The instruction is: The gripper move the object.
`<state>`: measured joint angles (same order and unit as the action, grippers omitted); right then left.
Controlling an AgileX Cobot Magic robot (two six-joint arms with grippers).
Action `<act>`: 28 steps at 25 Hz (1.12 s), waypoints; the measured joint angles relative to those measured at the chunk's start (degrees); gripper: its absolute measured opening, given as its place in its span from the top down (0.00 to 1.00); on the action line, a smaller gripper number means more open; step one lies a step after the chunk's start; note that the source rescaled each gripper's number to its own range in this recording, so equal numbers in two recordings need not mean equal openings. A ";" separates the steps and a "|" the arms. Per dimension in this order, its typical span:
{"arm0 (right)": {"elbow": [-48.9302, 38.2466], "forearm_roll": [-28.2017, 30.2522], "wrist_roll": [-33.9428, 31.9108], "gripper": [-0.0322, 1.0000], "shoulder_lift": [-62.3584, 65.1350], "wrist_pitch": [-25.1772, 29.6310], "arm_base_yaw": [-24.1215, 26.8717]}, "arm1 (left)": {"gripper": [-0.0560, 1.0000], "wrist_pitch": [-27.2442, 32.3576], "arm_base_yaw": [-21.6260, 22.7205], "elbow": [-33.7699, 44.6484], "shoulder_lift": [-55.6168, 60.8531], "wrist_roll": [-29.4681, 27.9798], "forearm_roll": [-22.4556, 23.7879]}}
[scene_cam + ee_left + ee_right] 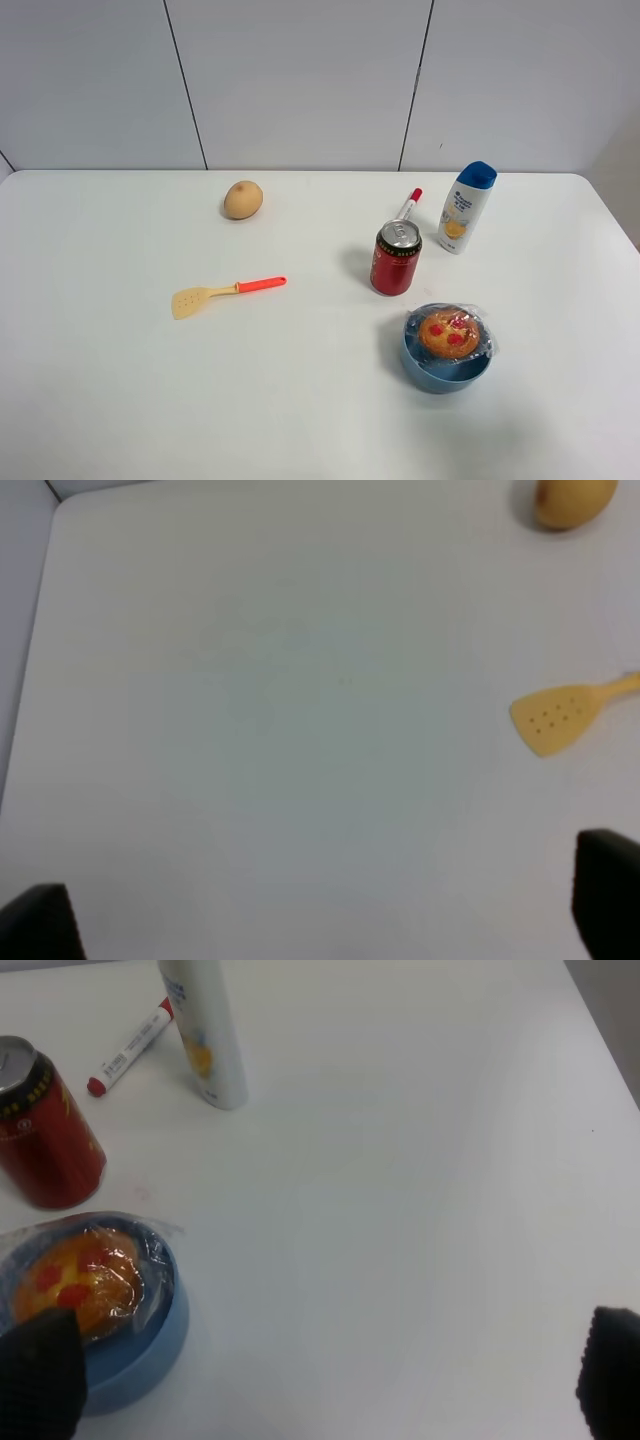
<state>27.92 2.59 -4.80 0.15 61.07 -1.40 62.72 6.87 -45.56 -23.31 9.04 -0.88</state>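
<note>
The wrapped golden-brown pastry with red jam spots [449, 333] sits in a blue bowl [440, 372] at the table's front right. It also shows in the right wrist view [85, 1279], inside the bowl [135, 1360]. Neither arm shows in the exterior view. My right gripper [330, 1385] is open and empty, with its black fingertips well above the table. My left gripper [325, 905] is open and empty over bare table, with only its black fingertips [607, 885] showing.
A red can [396, 258], a red-capped marker [407, 206] and a white bottle with a blue cap [466, 207] stand behind the bowl. A yellow spatula with an orange handle [226, 293] and a tan potato-like lump [242, 199] lie at the left.
</note>
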 joint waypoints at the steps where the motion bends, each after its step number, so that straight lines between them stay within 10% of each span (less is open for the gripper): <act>1: 0.00 0.00 0.00 0.00 0.00 0.00 0.00 | 0.00 0.01 0.00 0.93 1.26 -0.02 -0.05; 28: 0.00 0.00 0.00 0.00 0.00 0.00 0.00 | 0.00 -2.38 0.00 16.26 23.68 -0.32 -7.07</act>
<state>27.92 2.59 -4.80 0.15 61.07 -1.40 60.34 6.87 -29.30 0.37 8.72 -7.94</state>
